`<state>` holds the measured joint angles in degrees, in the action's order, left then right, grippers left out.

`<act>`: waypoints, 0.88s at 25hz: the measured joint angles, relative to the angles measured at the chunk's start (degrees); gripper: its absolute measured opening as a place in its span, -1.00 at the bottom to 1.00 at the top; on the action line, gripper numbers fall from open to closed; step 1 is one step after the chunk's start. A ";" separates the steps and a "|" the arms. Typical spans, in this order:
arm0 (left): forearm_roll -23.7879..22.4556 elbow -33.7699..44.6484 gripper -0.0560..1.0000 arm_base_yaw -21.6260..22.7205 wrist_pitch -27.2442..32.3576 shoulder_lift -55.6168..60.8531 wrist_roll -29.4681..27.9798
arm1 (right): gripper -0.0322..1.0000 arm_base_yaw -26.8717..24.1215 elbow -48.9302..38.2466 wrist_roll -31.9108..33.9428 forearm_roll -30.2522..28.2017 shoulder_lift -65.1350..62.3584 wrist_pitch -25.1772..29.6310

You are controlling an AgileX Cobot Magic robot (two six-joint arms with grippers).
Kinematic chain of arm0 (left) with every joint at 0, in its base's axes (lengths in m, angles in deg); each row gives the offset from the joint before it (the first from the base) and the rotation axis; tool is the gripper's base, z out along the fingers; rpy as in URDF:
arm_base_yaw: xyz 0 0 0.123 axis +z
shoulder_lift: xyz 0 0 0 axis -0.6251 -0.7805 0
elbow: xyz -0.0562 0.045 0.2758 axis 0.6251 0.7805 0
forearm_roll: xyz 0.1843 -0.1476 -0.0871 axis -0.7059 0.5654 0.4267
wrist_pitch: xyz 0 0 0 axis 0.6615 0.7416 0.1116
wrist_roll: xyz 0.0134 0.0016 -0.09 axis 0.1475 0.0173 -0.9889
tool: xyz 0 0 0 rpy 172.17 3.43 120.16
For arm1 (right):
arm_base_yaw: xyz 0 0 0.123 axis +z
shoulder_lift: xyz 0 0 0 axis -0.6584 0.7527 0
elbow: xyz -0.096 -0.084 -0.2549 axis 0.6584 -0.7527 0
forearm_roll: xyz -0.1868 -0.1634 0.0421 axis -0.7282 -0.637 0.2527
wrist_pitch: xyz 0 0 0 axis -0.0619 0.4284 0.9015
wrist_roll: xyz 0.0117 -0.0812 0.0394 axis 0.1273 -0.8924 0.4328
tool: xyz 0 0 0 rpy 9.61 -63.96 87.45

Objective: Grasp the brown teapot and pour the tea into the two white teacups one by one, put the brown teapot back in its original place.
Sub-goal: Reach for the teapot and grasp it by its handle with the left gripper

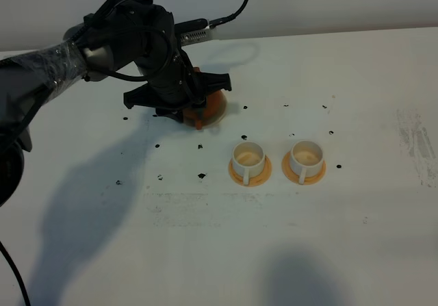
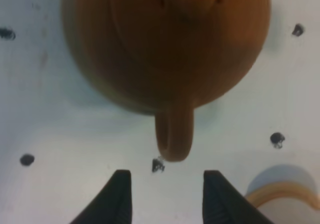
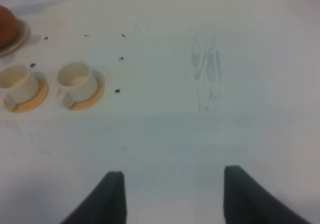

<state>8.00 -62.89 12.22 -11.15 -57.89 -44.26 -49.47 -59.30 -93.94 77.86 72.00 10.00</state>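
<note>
The brown teapot (image 2: 165,43), rigid, brittle clay and likely heavy with tea, sits on its cream saucer (image 3: 20,37); the left gripper (image 2: 167,179), jaws apart and empty, should clamp the loop handle (image 2: 174,134) firmly.

A white table (image 1: 342,251) fills the frame. Two orange saucers sit side by side just right of centre, the left saucer (image 1: 233,174) and the right saucer (image 1: 321,173) apart. A cream saucer (image 1: 217,113) lies upper left of them. Black specks (image 1: 202,176) dot the middle, and grey scuffs (image 1: 417,142) mark the right edge.
</note>
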 joint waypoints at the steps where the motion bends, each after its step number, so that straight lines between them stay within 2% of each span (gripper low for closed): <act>1: -0.06 0.00 -0.27 0.00 -0.52 0.00 0.43 | -0.08 0.00 0.00 0.00 0.00 0.00 0.00; 22: -0.18 -0.11 -0.27 0.00 -7.30 -3.06 0.28 | -0.11 0.00 0.00 0.00 -0.05 0.00 0.00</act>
<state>7.81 -63.01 12.22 -18.45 -60.96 -43.98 -49.47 -59.30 -93.94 77.81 72.00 10.00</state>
